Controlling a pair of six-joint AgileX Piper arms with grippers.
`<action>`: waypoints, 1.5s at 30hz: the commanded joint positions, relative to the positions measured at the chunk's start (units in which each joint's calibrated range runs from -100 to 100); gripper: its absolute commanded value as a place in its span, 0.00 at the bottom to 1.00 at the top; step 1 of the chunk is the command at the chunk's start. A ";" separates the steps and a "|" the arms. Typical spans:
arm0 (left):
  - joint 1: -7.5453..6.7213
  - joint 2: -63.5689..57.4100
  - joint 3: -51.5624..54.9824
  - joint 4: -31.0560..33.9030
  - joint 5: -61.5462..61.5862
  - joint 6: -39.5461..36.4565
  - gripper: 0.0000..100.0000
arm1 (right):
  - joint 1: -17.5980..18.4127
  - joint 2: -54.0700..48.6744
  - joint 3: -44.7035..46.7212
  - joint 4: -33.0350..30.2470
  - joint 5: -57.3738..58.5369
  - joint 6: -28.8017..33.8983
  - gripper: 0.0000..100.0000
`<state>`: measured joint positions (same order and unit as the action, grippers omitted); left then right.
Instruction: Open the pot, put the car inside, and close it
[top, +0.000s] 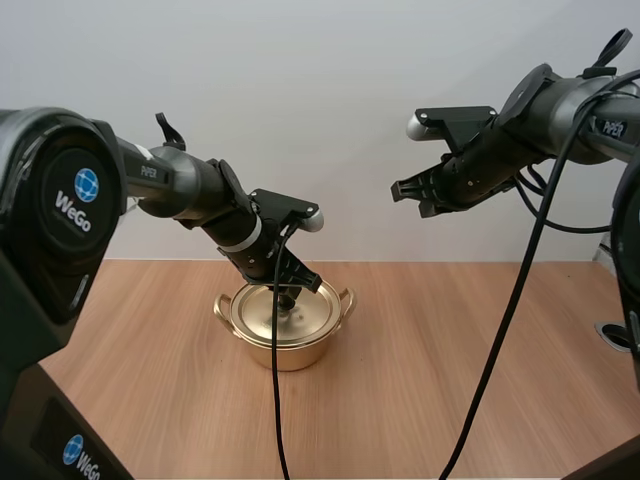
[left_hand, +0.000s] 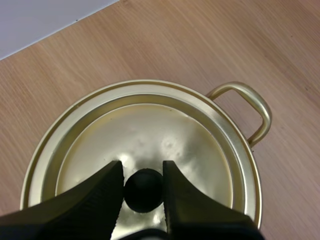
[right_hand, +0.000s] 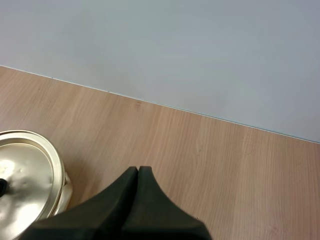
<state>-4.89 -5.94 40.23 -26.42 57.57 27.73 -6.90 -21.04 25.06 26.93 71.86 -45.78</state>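
Lid knob (left_hand: 143, 190) between left jaws

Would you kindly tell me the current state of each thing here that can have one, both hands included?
pot: upright on the table, closed.
lid: seated flat on the pot.
knob: between the left hand's fingers.
left hand: part open around the knob, lid not yet lifted.
right hand: shut, empty, held above the table.

1 pot (top: 292, 352), 1 lid (top: 262, 314), 1 L gripper (left_hand: 143, 169), 1 R gripper (right_hand: 137, 172).
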 joint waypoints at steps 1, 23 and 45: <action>-0.03 -1.05 -0.57 0.98 0.30 0.03 0.45 | 0.03 0.07 0.04 -0.05 0.05 -0.01 0.00; 1.97 -45.17 -7.87 -0.20 1.58 -3.78 0.00 | 0.75 -14.09 0.12 24.38 10.55 -11.07 0.00; 1.97 -78.53 12.21 -4.63 4.08 -14.81 0.00 | 0.83 -57.62 28.06 27.81 2.01 -12.08 0.00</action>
<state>-2.95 -80.71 49.23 -30.91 65.69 12.93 -6.06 -71.70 49.62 54.64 74.80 -57.74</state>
